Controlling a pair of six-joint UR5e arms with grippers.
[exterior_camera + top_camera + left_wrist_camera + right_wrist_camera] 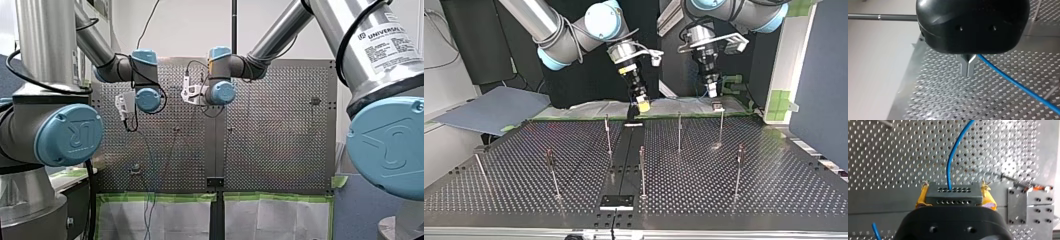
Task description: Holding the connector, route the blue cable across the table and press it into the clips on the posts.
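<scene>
A: Looking across the counter [774, 190] in the top view, what stands at the left?

B: Thin posts [553, 172] stand up on it. They are spread from the left side to the right side.

A: What comes next, near the middle?

B: That is my right pincer [642, 103]. It hangs over the far edge of the counter and points down. In the right wrist view its yellow pads [922, 197] are clamped on the connector [951, 192], one pad on each side. The connector is a small grey block with rows of little holes.

A: Where is the blue cable [951, 157]?

B: It comes out of one hole in the connector. It goes away from the pincer, above the counter, and bends a little. A metal plate [1033, 205] with bolts lies beside the pincer.

A: And further right in the top view?

B: That is my left pincer [713, 91]. It is above the far part of the counter. In the left wrist view its two metal fingers [965, 66] are pressed together at the tips. The blue cable shows up right beside one finger and runs off over the holes in the counter. I cannot tell if the fingers pinch it.
</scene>
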